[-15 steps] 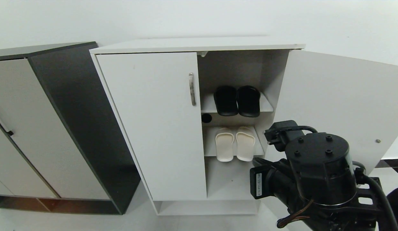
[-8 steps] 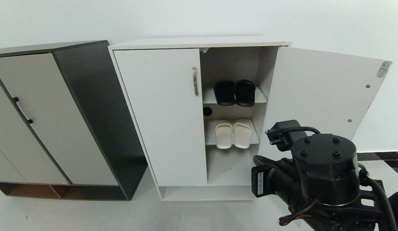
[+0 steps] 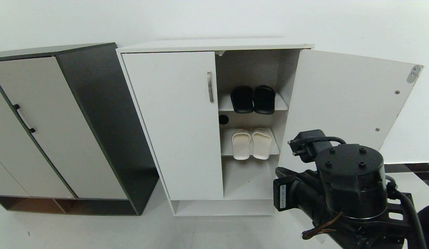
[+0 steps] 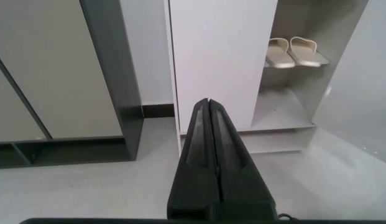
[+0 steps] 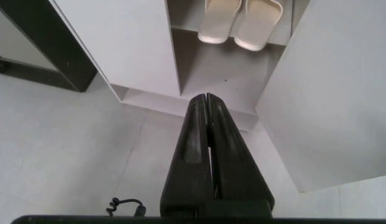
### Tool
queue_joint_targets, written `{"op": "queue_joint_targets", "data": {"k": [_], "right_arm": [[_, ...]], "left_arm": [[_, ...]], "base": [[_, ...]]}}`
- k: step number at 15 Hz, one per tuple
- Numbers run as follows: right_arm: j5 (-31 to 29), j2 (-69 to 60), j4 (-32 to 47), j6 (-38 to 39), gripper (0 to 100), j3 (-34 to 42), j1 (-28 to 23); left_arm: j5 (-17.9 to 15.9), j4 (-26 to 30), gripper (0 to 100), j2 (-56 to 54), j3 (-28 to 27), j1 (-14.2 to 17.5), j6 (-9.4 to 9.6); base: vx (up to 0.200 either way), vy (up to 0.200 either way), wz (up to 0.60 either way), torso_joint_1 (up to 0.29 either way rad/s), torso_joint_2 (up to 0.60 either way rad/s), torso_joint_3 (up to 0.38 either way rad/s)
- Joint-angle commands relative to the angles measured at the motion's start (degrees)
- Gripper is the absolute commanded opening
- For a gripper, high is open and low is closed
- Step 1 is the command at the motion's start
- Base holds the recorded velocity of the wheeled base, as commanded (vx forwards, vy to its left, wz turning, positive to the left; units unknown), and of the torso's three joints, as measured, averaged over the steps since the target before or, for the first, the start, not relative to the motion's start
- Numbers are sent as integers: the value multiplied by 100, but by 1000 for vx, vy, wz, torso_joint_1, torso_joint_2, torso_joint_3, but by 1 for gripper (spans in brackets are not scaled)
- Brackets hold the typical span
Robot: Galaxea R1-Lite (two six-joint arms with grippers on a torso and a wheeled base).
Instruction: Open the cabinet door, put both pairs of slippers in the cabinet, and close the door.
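Against the pale wall stands a white cabinet (image 3: 214,45) with two doors. Its right door (image 3: 345,100) is swung wide open, while its left door (image 3: 173,124) is closed, with a metal handle (image 3: 210,86) upright along its inner edge. In the open half, a pair of black slippers (image 3: 253,99) sits side by side on the upper shelf (image 3: 224,103), heels pointing out. A pair of cream slippers (image 3: 251,143) sits the same way on the middle shelf (image 3: 226,147), their heels slightly over its front edge. A dark round hole (image 3: 223,120) shows in the back panel between the two shelves. The lowest compartment (image 3: 247,180) holds nothing.

The left gripper (image 4: 209,102) is closed, its fingers pressed together with nothing between them. It hangs above the floor (image 3: 96,231) in front of the closed left door. The right gripper (image 5: 207,96) is likewise closed and holds nothing. It hangs above the floor before the open half of the cabinet, near the inner face of the open door. The right arm (image 3: 345,186) shows low in the head view, in front of the open door.

Left of the white cabinet, just beside it, stands a second cabinet (image 3: 96,114) with dark grey sides, pale doors and a black handle (image 3: 23,118).
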State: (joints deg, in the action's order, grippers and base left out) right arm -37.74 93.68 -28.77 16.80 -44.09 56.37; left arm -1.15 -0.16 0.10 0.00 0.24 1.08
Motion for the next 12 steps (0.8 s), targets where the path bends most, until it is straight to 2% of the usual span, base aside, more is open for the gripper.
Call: {"op": "queue_joint_targets", "data": {"k": [1,5,8,12], "right_arm": [[4,36,3,-1,0,32,14],[4,9,3,-71,0,32,6],[12,1,3,-71,0,32,6],[12,1,3,-71,0,41,6]], "left_arm": [[0,-2,0,-1,0,2,6],[0,-2,0,-1,0,2,6],[0,7,0,-1,0,2,-3],[0,-2,0,-1,0,2,-3]], "base": [[0,0,0,0,0,0],[0,0,0,2,-82,-77],[0,0,0,27,-234,-346],[0,0,0,63,-537,-355]]}}
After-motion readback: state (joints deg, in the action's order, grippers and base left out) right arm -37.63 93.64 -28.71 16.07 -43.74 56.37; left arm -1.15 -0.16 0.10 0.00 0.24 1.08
